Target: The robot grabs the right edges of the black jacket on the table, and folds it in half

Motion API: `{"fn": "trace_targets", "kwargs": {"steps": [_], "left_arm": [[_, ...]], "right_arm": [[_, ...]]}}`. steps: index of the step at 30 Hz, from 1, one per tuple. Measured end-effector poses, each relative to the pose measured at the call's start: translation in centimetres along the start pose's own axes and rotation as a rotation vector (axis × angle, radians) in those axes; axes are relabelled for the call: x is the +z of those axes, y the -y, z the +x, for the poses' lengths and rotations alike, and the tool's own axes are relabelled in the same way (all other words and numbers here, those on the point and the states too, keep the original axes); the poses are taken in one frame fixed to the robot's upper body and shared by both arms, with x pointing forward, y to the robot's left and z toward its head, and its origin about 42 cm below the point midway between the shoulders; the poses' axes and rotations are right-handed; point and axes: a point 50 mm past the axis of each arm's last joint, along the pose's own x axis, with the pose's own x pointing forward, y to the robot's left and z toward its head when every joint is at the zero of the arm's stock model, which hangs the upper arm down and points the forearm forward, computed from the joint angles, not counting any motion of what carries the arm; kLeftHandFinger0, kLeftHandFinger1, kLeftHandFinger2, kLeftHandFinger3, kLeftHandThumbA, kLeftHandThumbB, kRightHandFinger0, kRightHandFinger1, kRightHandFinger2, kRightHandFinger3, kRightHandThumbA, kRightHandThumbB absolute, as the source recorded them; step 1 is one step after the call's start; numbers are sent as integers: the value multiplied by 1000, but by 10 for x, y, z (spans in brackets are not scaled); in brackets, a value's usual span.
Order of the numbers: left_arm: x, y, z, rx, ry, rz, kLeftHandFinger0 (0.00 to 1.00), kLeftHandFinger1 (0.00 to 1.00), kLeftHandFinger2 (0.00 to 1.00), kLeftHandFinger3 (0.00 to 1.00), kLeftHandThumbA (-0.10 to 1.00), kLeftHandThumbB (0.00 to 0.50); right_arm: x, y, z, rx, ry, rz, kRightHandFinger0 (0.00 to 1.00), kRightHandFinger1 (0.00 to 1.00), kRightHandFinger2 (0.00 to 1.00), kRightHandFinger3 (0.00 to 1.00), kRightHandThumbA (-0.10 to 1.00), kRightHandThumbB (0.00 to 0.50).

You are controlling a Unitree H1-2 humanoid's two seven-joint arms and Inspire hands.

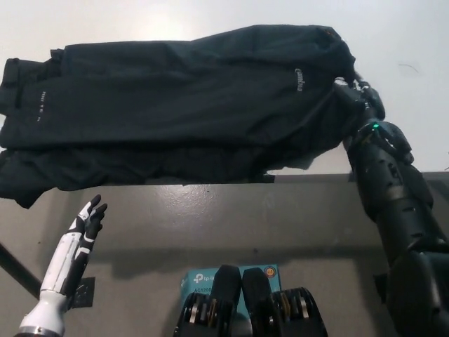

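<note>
The black jacket is spread across the white table; its right edge is grasped by the right hand for folding leftward, while the left hand is held released, near left

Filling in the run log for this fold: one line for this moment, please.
stage: grasp | right hand: at right edge of black fabric jacket on white table | left hand: resting low, open | fold: not done

White left hand with black fingertips; black right arm (green light).
</note>
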Motion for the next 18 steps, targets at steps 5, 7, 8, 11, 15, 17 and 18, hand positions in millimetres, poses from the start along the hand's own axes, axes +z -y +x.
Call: {"fn": "trace_targets", "kwargs": {"steps": [5,7,8,11,15,17,18], "left_arm": [[1,-1,1,0,1,0,1000,1000,1000,1000,1000,31],[1,-1,1,0,1,0,1000,1000,1000,1000,1000,35],[0,-1,1,0,1,0,1000,1000,1000,1000,1000,42],[1,-1,1,1,1,-1,1000,1000,1000,1000,1000,34],[1,-1,1,1,2,0,1000,1000,1000,1000,1000,38],[1,-1,1,0,2,0,1000,1000,1000,1000,1000,34],[1,-1,1,0,2,0,1000,1000,1000,1000,1000,33]], "right_arm": [[23,13,-1,-18,66,152,0,136,706,1000,-100,48],[36,23,-2,-26,104,210,0,58,621,971,-100,45],[42,27,-2,-29,120,232,0,54,623,1000,-100,51],[60,44,-3,-45,162,285,0,0,611,1000,-100,53],[79,68,-5,-72,205,318,0,2,628,1000,-100,39],[84,80,-5,-88,215,330,0,0,593,978,-100,32],[87,84,-5,-95,219,336,0,0,585,1000,-100,27]]}}
